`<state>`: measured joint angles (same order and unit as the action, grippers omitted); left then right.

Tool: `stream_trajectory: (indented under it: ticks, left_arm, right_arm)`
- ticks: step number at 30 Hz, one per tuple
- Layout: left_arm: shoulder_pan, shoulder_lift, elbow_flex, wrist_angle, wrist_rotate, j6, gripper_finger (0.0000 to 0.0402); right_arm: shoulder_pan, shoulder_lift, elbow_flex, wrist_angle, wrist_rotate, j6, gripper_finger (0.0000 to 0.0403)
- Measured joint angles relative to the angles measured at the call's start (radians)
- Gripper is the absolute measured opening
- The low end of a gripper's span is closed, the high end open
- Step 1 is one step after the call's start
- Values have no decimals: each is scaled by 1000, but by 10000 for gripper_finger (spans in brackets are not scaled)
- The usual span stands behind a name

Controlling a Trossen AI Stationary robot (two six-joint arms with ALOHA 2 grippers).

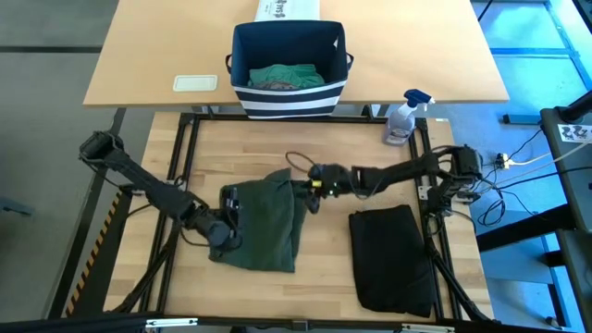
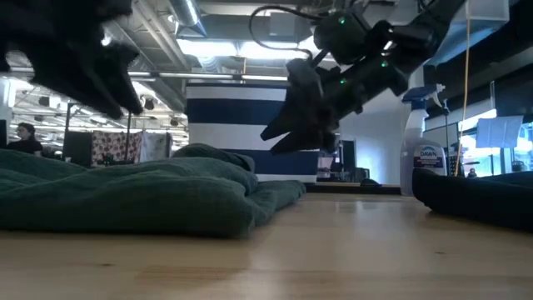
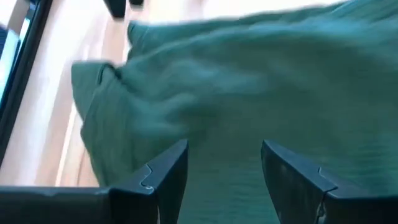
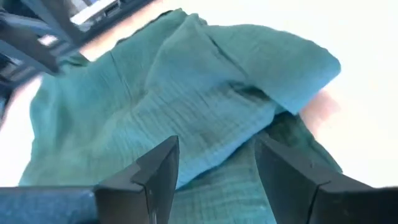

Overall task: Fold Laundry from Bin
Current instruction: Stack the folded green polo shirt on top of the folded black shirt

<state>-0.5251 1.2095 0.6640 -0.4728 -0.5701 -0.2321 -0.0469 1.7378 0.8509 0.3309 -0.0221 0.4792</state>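
Observation:
A dark green garment (image 1: 264,227) lies folded on the wooden table, left of centre. My left gripper (image 1: 231,208) hovers open over its left edge, with the cloth (image 3: 249,81) beyond its fingers. My right gripper (image 1: 310,196) is open just above the garment's far right corner (image 4: 273,74); the low view shows it (image 2: 291,125) raised clear of the cloth (image 2: 141,196). The navy striped bin (image 1: 289,92) stands on the far table with teal-green laundry (image 1: 285,76) in it. A folded black garment (image 1: 393,259) lies at the near right.
A spray bottle (image 1: 402,118) stands at the table's far right corner. A white printed box (image 1: 287,9) sits behind the bin, and a flat white object (image 1: 194,83) lies left of it. Bare wood shows between the two garments.

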Motion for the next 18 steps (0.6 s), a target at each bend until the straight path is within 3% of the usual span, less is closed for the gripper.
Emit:
stream_trajectory:
  ticks: [9,12,18]
  left_arm:
    - [21,-120,-229,335,-58,14,195]
    - [39,-198,-252,359,-88,38,195]
    - [81,-284,-264,357,-94,58,195]
  right_arm:
    - [-21,5,1,18,-48,45,209]
    - [-41,44,21,15,-56,62,209]
    - [-82,185,155,5,-171,67,209]
